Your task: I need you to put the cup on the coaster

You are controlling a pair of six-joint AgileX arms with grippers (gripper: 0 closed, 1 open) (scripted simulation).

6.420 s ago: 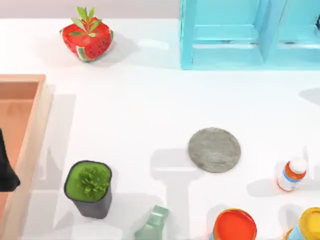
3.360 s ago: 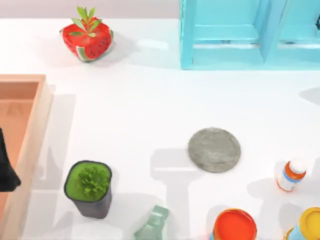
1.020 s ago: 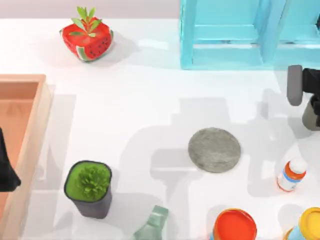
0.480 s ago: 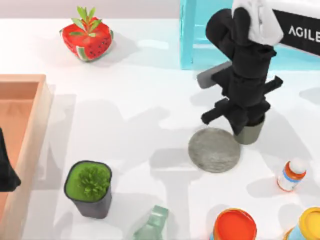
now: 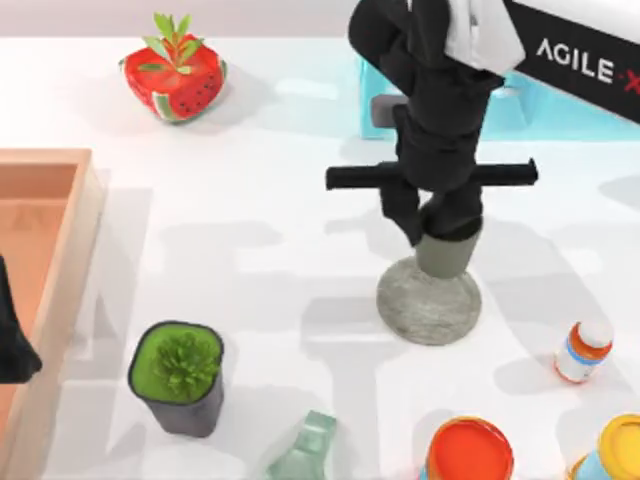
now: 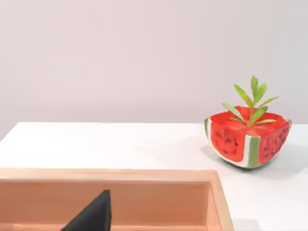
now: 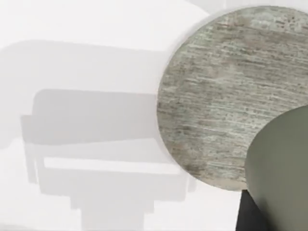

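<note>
Above the coaster, right gripper clamped around the cup.

A smooth white table under bright, even light with soft grey shadows meets a plain pale grey-lilac wall at its far edge, where a turquoise painted wooden shelf unit stands toward the table's right side.

The arm hides the cup's rim (grip unseen).
</note>
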